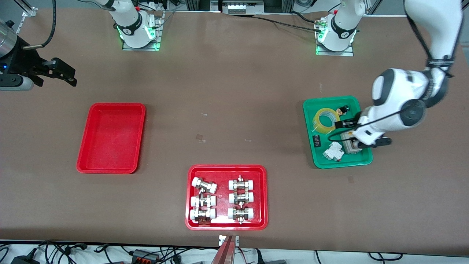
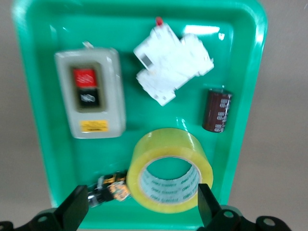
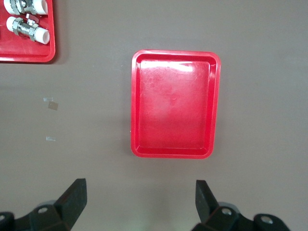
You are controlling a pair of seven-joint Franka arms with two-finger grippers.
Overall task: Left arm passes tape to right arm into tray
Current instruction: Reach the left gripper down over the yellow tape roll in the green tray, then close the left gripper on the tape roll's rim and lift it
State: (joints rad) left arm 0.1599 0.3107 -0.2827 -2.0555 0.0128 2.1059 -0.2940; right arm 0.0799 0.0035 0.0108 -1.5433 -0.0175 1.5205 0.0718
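The yellow tape lies flat in the green tray, at the end farther from the front camera. My left gripper hangs open over that tray, beside and above the tape and holding nothing. In the left wrist view the tape sits between the spread fingers of the left gripper, close to one of them. The plain red tray is empty, toward the right arm's end. My right gripper is open and empty, over bare table near that end. The right wrist view shows the red tray ahead of the right gripper.
The green tray also holds a grey switch box, a white breaker, a dark capacitor and a small black-and-orange part. A red tray with several white-capped fittings stands near the front edge.
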